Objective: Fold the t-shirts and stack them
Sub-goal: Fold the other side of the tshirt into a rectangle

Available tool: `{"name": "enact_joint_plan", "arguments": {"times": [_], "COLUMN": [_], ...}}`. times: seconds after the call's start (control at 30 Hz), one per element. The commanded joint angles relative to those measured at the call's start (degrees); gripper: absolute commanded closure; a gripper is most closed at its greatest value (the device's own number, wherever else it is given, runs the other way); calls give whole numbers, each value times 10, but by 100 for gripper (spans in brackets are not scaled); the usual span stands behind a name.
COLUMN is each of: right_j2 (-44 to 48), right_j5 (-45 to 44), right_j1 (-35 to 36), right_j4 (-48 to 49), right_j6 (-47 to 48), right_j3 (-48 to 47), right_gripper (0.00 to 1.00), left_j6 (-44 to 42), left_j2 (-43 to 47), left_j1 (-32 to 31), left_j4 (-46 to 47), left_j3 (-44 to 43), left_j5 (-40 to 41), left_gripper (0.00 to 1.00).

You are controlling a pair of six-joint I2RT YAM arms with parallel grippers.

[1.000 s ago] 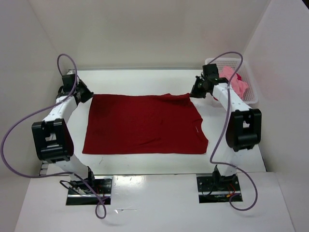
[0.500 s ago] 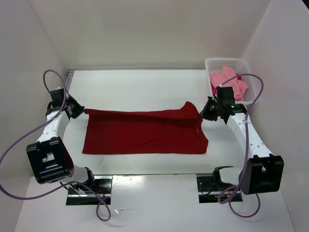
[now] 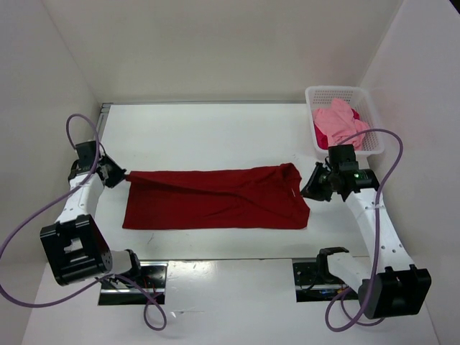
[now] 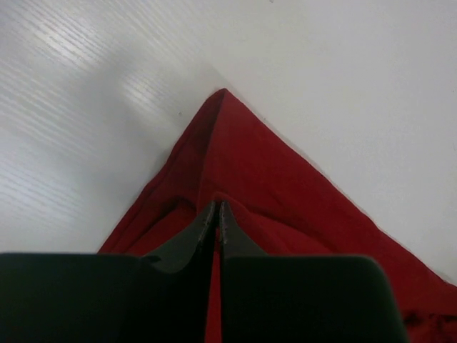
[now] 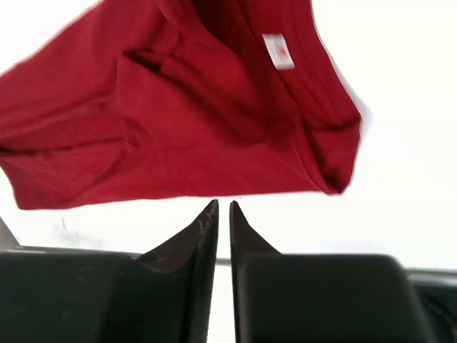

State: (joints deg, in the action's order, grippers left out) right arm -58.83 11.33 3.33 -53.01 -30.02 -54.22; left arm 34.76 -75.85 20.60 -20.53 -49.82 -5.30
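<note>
The dark red t-shirt (image 3: 215, 198) lies folded in a long band across the table's middle. My left gripper (image 3: 123, 177) is shut on its left corner; the left wrist view shows red cloth (image 4: 285, 186) pinched between the jaws of that gripper (image 4: 216, 207). My right gripper (image 3: 310, 192) sits just off the shirt's right edge, jaws together and empty. In the right wrist view the shirt (image 5: 178, 107) lies just beyond the tips of that gripper (image 5: 222, 206). The light pink t-shirt (image 3: 338, 122) lies crumpled in the basket, with a sliver of magenta-crimson cloth (image 3: 318, 135) under it.
The white mesh basket (image 3: 338, 90) stands at the back right corner. White walls close in the table on the left, back and right. Purple cables loop beside both arms. The shirt's white label (image 5: 277, 51) shows near its right end.
Both grippers have drawn the shirt's far edge toward the near edge, folding it in half. The right gripper has come off the cloth and moved a little right and nearer.
</note>
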Motion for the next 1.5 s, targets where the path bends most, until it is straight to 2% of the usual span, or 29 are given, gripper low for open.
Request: {"name": "enact_joint_plan", "arguments": {"times": [0.0, 0.07, 0.13, 0.2, 0.23, 0.27, 0.4, 0.5, 0.6, 0.63, 0.73, 0.87, 1.0, 1.33, 1.47], "right_j2": [22, 22, 22, 5, -4, -24, -99, -180, -254, -301, -349, -400, -438, -409, -402], "right_j5": [-13, -20, -20, 10, 23, 31, 14, -14, -33, -64, -78, -91, -115, -134, -148], "right_j1": [3, 3, 10, 32, 42, 56, 141, 200, 220, 225, 225, 242, 266, 279, 291], "right_j4": [-51, -51, -42, -12, 26, 51, 170, 231, 277, 289, 295, 288, 274, 264, 253], "right_j6": [-1, 4, 10, 10, 4, -2, -51, -58, -58, -35, -21, 0, 0, -5, -11], "right_j3": [3, -12, -25, -25, -25, -20, -14, -34, -56, -84, -120, -160, -171, -112, -100], "right_gripper": [78, 76, 74, 85, 96, 99, 99, 99, 85, 67, 57, 53, 52, 50, 54], "left_j6": [14, 35, 43, 43, 43, 43, 37, 42, 59, 65, 76, 76, 76, 76, 76], "left_j2": [44, 61, 66, 58, 50, 50, 55, 55, 50, 21, -10, -45, -68, -48, -48], "left_j1": [4, 4, 4, 4, 4, 4, -15, -28, -64, -112, -143, -186, -186, -186, -186], "left_j4": [-12, -19, -7, 8, 14, 14, 26, 58, 93, 112, 132, 143, 143, 153, 153], "left_j3": [-1, -13, -22, -29, -29, -29, -27, 3, 39, 46, 46, 33, 28, 51, 51], "left_j5": [31, 44, 23, -21, -27, -27, 0, -32, -42, -42, -42, -42, -42, -38, -38], "left_gripper": [90, 88, 87, 87, 87, 87, 86, 83, 81, 80, 80, 79, 79, 79, 79]}}
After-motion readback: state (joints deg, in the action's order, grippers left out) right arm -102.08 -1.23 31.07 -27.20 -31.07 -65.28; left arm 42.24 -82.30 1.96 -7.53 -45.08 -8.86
